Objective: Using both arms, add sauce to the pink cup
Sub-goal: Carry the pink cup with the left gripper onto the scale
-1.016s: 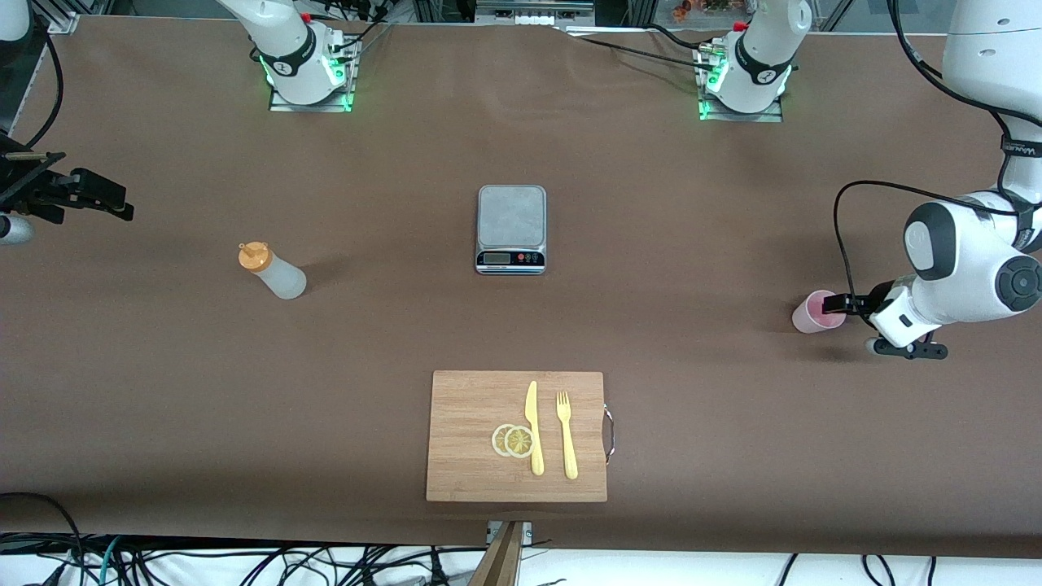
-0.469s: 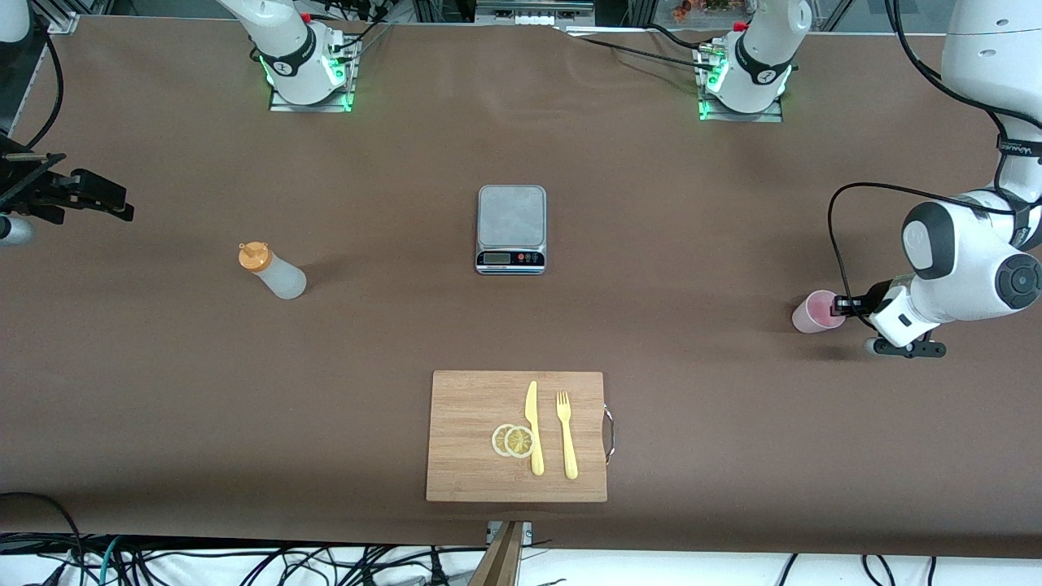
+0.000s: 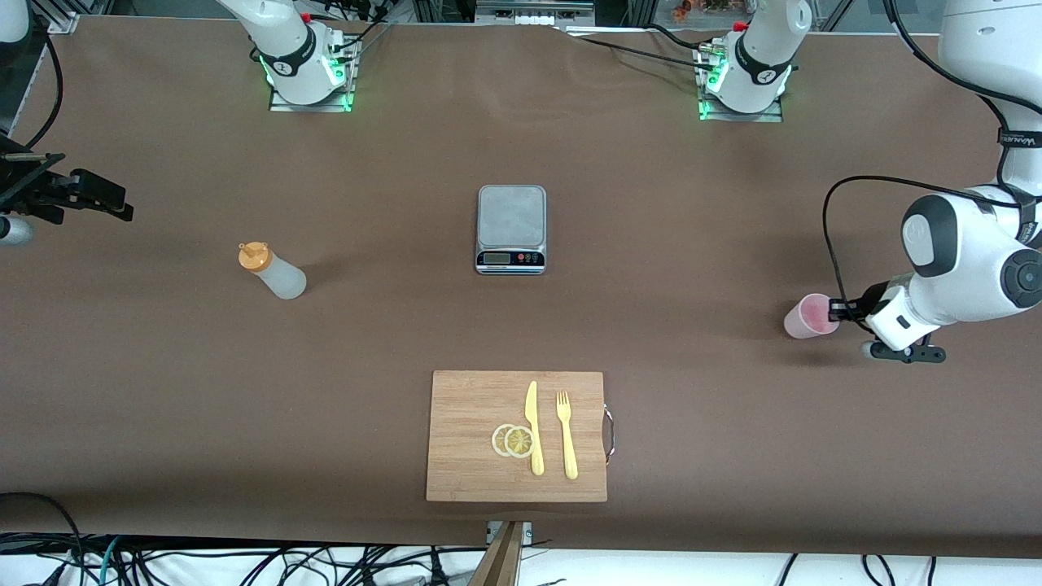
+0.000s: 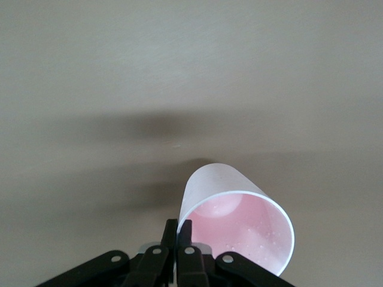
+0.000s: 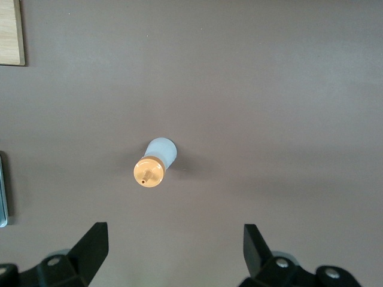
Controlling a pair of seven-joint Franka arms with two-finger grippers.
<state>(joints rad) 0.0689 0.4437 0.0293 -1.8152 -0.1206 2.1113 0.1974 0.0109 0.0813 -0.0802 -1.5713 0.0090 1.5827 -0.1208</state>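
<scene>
With the left end effector point(image 3: 834, 309) clamped on the pink cup point(image 3: 807, 316) rim, lift slowly and upright; the right end effector point(image 5: 173, 251), spread, waits above the sauce point(image 3: 273, 271) toward nine o'clock.

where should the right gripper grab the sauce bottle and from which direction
Grip the sauce bottle around its whitish body, below the orange cap, coming down from above. It stands upright and alone on the table. The right gripper hangs open over it, so its fingers can probably straddle the body.
</scene>
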